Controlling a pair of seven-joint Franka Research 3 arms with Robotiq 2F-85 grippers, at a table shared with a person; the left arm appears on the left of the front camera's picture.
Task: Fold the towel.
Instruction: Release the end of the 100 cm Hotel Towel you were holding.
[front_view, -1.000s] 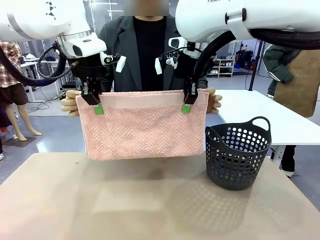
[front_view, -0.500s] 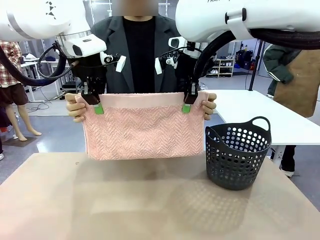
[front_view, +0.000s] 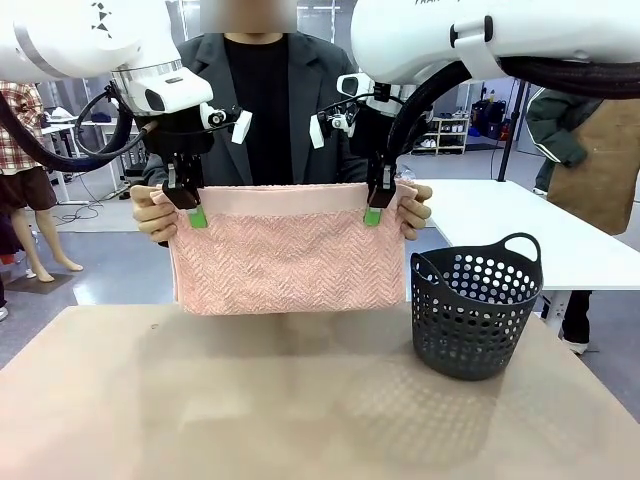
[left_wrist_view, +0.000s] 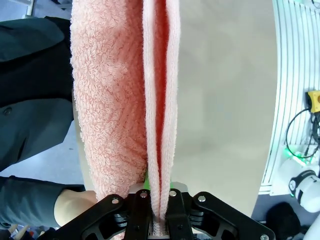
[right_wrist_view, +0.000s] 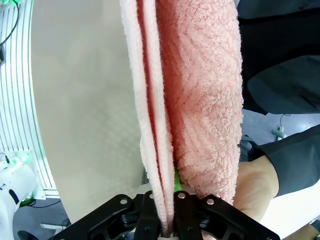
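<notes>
**Front view.** The towel (front_view: 288, 255) hangs doubled in mid-air above the table (front_view: 300, 410), its lower edge clear of the surface. It is salmon-pink terry w/ a herringbone weave, and a smooth plain band runs along the top. The L gripper (front_view: 190, 205) and R gripper (front_view: 376, 205) are each clamped on that band, green pads pinching the cloth. A person across the table holds the outer top corners, w/ one hand (front_view: 152, 212) beside the L gripper and the other hand (front_view: 413, 208) beside the R. A dark basket (front_view: 475, 310) of perforated plastic, round w/ loop handles, stands nearby on the table.

**L wrist view.** The fingers are closed tight on thin, looped layers, approx. two or three. A thicker fold hangs free on the person's side.

**R wrist view.** Mirror case: the jaws are shut on the near layers, and the plush outer fold lies against the person's hand.

**Risks (judgement).**
- Only the near layers are pinched, so the free fold could drop open if the person lets go early.
- Terry is soft and compressible, so a sideways tug or uneven arm travel may slide the band out of the pads or skew the edges.
- The hem could snag the basket rim if it swings that way.
</notes>
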